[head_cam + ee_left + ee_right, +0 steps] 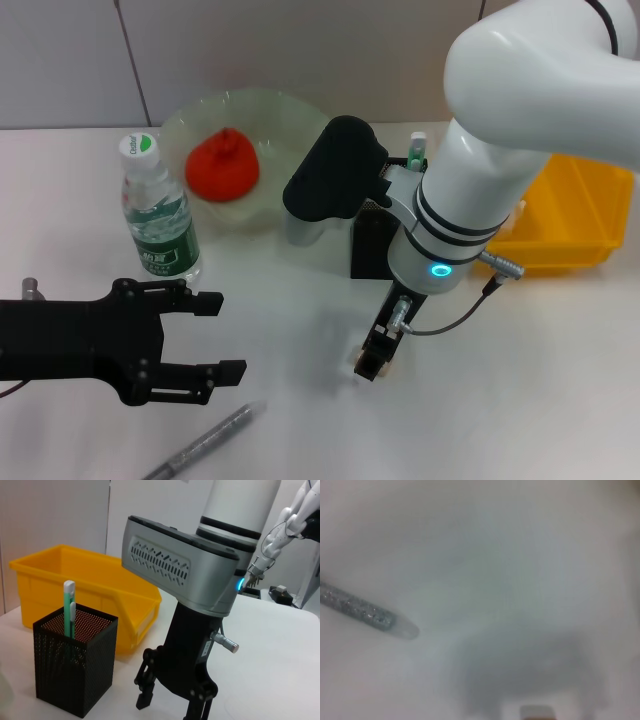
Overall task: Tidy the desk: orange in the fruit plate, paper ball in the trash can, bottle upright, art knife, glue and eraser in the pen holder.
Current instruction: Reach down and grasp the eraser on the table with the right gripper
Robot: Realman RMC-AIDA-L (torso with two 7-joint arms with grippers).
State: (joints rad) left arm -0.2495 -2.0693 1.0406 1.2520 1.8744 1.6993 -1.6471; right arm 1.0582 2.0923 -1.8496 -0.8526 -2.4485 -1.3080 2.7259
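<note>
Covering the scene, a white table (540, 400) meets grey wall panels (60, 60).

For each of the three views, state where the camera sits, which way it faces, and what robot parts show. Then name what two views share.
Head view: high on the robot, looking down at the desk; left hand open near the bottle, right hand lowered to the desk.
Left wrist view: low, facing across to the right hand, pen holder and yellow bin.
Right wrist view: pointing down close at the desk; none of the arm shows, only the glitter pen.
Shared: head and right wrist views both show the glitter pen.
</note>
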